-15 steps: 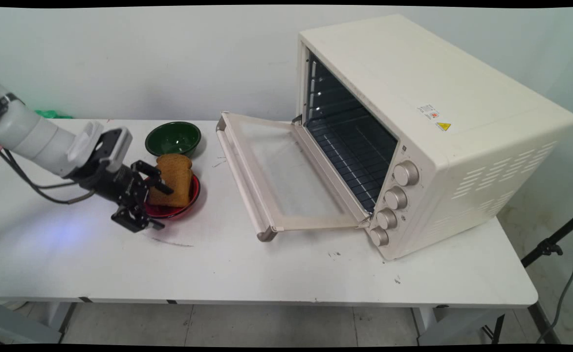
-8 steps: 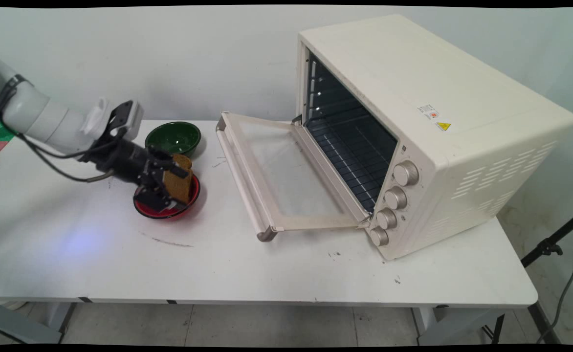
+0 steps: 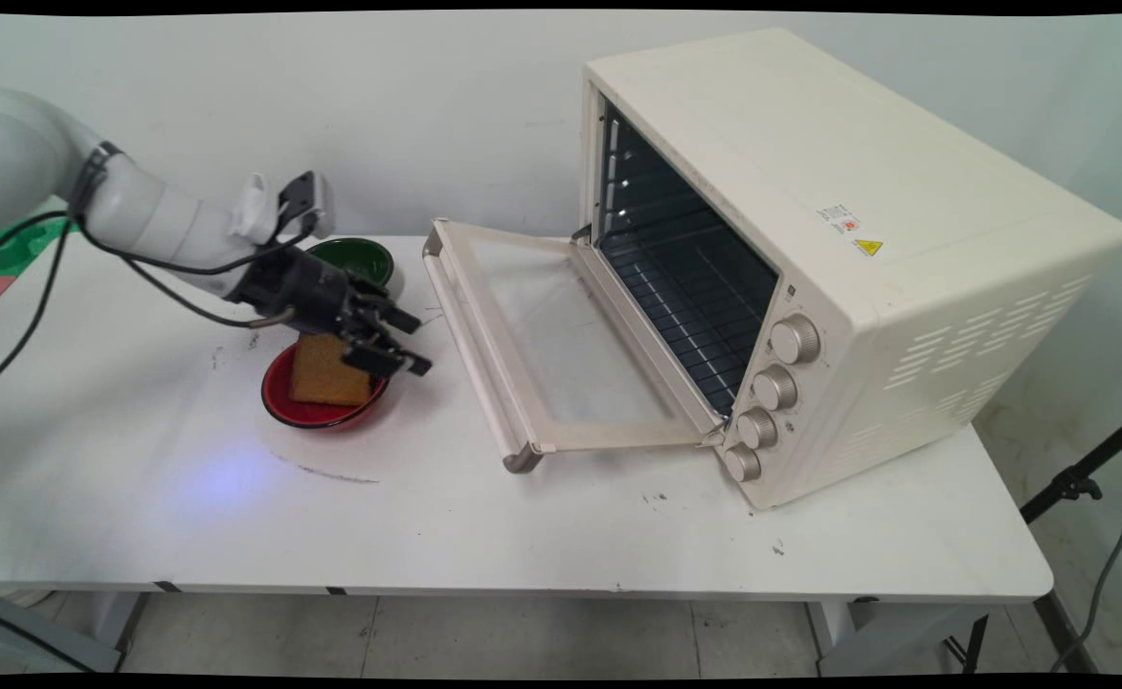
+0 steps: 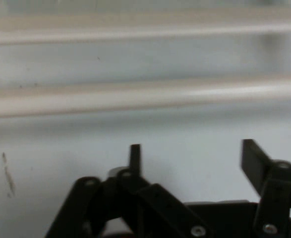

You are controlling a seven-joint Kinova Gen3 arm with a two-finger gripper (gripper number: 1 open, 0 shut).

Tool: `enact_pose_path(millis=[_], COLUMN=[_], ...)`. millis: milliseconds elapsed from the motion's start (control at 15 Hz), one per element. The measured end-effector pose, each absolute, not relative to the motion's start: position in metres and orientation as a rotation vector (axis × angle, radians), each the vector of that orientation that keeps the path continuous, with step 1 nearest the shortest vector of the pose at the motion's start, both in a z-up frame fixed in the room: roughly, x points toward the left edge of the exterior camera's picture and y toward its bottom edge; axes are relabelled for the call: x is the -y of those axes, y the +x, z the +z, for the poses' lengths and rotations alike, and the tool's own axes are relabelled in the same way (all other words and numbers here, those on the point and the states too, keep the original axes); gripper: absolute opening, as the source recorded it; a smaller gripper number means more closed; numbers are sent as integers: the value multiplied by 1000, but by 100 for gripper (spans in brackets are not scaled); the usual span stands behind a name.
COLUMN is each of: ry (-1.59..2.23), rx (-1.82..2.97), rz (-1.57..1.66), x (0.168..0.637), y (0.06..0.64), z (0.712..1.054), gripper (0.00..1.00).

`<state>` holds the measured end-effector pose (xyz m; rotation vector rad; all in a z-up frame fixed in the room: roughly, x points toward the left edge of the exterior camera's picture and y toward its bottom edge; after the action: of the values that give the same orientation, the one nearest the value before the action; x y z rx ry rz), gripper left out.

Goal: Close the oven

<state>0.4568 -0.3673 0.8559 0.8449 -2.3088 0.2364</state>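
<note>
- Main view has the black gripper [image 3: 406, 342] hovering low over the table [image 3: 523, 536] toward its far left corner, fingers spread apart and holding nothing.
- Right under the linkage sits the red bowl [image 3: 283, 402], with a brown slice of bread [image 3: 326, 376] lying in it, clear of the fingers.
- Beyond the arm, toward the far edge, the green bowl [image 3: 355, 256] peeks out, partly hidden by the wrist.
- Just right of the fingertips is the dropped-open glass door [image 3: 561, 344] of the cream toaster oven [image 3: 858, 239], which fills the table's right half; its wire rack [image 3: 685, 297] shows inside, and four knobs [image 3: 772, 388] run down the front.
- Hand view looks across bare white tabletop at the door's pale handle bar [image 4: 145, 96]; both fingers [image 4: 135, 157] stand wide apart with empty space between them.
</note>
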Motion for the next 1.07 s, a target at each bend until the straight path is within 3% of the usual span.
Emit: enact_pose_path(millis=[1067], ry=[930], rx=[2243], rz=[282], x=[418], y=[416], z=[818], gripper=[0])
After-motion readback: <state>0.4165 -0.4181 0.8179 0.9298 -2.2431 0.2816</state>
